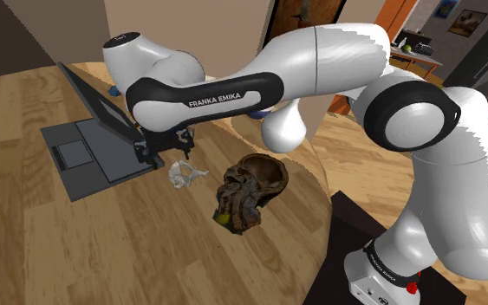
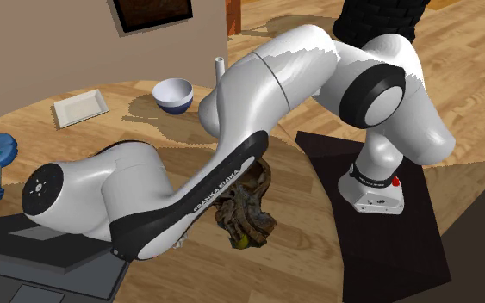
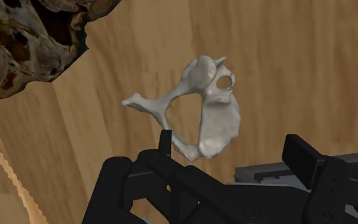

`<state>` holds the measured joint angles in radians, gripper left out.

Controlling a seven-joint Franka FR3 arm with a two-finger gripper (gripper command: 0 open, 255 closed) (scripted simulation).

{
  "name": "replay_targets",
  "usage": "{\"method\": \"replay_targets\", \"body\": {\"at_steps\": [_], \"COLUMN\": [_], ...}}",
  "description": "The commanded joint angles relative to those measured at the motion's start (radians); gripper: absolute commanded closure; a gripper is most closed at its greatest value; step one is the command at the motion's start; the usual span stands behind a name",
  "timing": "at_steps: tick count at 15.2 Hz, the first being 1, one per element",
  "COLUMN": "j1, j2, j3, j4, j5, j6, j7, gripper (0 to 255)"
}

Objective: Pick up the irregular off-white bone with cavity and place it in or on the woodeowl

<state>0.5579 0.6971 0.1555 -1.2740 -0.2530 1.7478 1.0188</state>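
Watching from the shoulder: the tool (image 1: 165, 149) hangs low over the bench (image 1: 51, 251), jaws apart, directly above the off-white bone (image 1: 184, 174).
Bone's spot: flat on the wood, between the dark laptop (image 1: 81, 152) and the brown carved owl (image 1: 249, 192), which has a hollow top.
Second exterior view: the white arm (image 2: 258, 95) sweeps across, and the carved owl (image 2: 249, 215) peeks out beneath the forearm.
Back of the bench: a white-and-blue bowl (image 2: 173, 93) and a white tray (image 2: 81, 109) sit well apart from the action.
Wrist view: the black fingers (image 3: 301, 156) stand open, clasping nothing.
Bone up close: the bone (image 3: 209, 111) lies just beyond the fingertips, its cavity showing.
Owl up close: the carved owl (image 3: 31, 44) is near the bone, not touching it.
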Motion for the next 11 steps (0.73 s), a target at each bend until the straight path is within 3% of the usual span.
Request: {"method": "replay_targets", "body": {"at_steps": [1, 7, 11], "j1": [0.029, 0.019, 0.019], "j2": [0.022, 0.022, 0.022], "j3": [-0.021, -0.024, -0.024], "j4": [0.02, -0.053, -0.053], "j5": [-0.01, -0.015, -0.015], "j6": [-0.018, 0.055, 0.055], "j7": [0.099, 0.107, 0.107], "gripper": [0, 0, 0]}}
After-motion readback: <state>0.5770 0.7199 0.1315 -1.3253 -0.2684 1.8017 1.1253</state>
